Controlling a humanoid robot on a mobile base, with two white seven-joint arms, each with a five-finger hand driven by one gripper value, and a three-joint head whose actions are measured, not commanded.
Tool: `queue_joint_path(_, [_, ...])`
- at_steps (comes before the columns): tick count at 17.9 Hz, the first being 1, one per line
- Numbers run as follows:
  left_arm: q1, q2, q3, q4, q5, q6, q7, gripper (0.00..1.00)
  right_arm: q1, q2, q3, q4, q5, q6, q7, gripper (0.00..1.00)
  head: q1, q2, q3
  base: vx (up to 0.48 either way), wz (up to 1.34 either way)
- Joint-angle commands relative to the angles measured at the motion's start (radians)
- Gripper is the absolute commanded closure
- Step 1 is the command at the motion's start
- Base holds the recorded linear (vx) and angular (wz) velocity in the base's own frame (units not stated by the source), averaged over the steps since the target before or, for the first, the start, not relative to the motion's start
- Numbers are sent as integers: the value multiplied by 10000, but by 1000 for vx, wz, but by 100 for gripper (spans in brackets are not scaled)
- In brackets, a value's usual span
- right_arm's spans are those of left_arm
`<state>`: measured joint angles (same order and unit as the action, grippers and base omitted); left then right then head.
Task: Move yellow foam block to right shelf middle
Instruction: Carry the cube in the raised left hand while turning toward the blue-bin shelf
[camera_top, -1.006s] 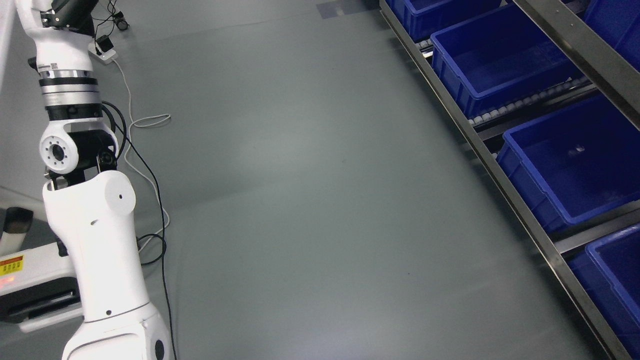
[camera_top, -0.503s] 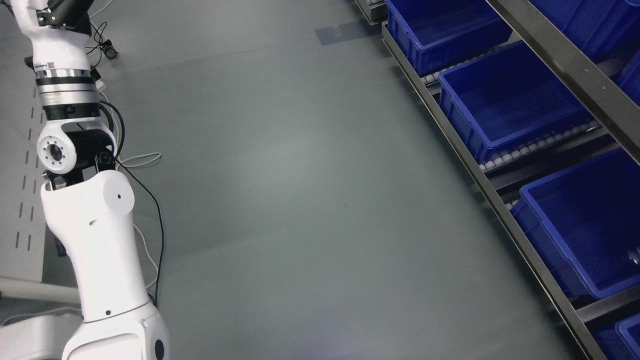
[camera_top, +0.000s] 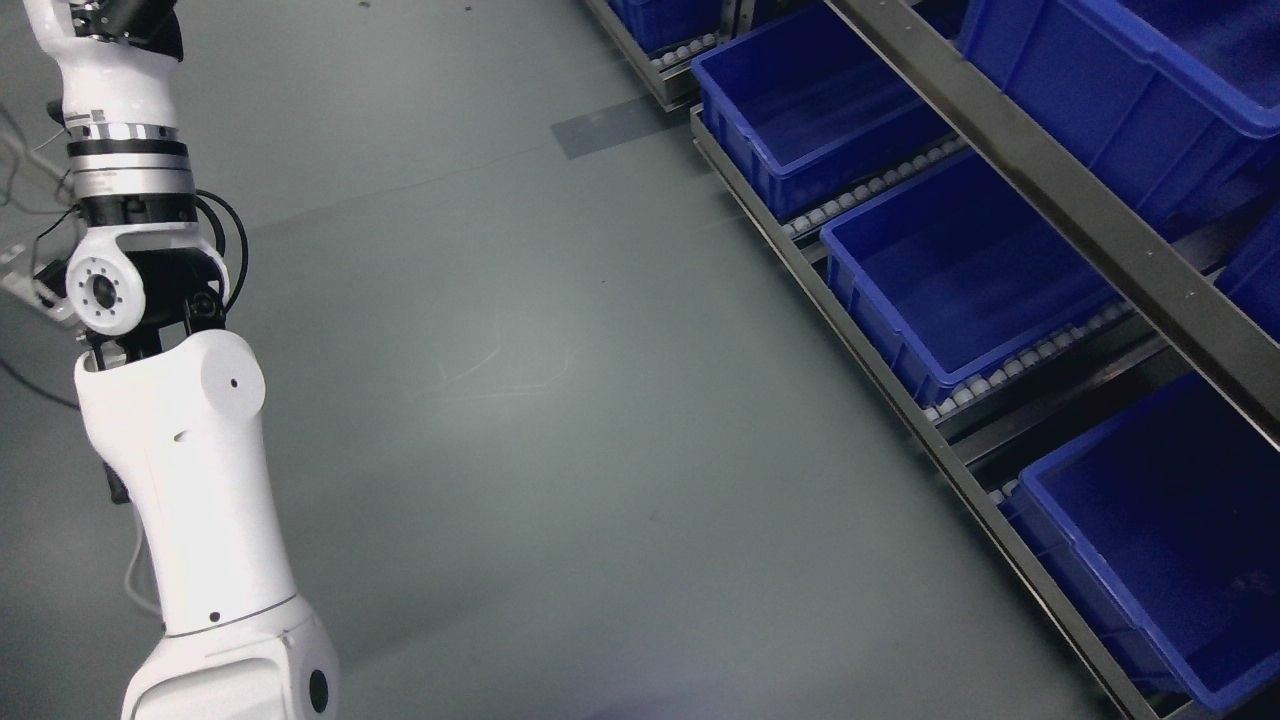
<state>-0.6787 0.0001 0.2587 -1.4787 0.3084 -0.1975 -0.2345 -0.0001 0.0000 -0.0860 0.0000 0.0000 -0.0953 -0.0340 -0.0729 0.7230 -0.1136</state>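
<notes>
Left arm (camera_top: 170, 480) rises along the left edge, white shell w/ black cables at the elbow joint; its hand runs off the top of frame, so can't tell whether the fingers grip anything. Right arm not visible. Yellow foam block isn't visible anywhere in view.

Grey floor (camera_top: 540, 400) fills the middle, bare apart from a darker tape patch (camera_top: 602, 127) near the top. Metal shelf rack (camera_top: 1060, 200) runs diagonally down the right side, roller tracks under blue bins: upper bin (camera_top: 800, 120), middle bin (camera_top: 950, 270), lower bin (camera_top: 1150, 540) cut by the right edge, another bin (camera_top: 1120, 80) on the level above. Bins look dark inside; contents hard to make out. Pale cable bits (camera_top: 20, 160) at far left, mostly cut off.
</notes>
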Motion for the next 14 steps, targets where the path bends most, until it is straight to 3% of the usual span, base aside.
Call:
queue_joint_path(1, [-208, 174, -208, -16, 0, 180, 14, 60, 17, -175, 1, -174, 31, 2, 3, 0, 0, 0, 0, 497, -581])
queue_joint_path(7, [-1158, 174, -760, -16, 0, 1161, -2, 60, 17, -175, 1, -174, 31, 2, 3, 0, 0, 0, 0, 403, -617])
queue_joint_path(11, [-1282, 174, -2399, -16, -15, 1376, -48, 60, 17, -175, 1, -174, 31, 2, 3, 0, 0, 0, 0, 293, -619])
queue_joint_path(14, [-1419, 174, -3153, -16, -31, 2217, -475, 60, 17, -175, 1, -174, 31, 2, 3, 0, 0, 0, 0, 245, -553])
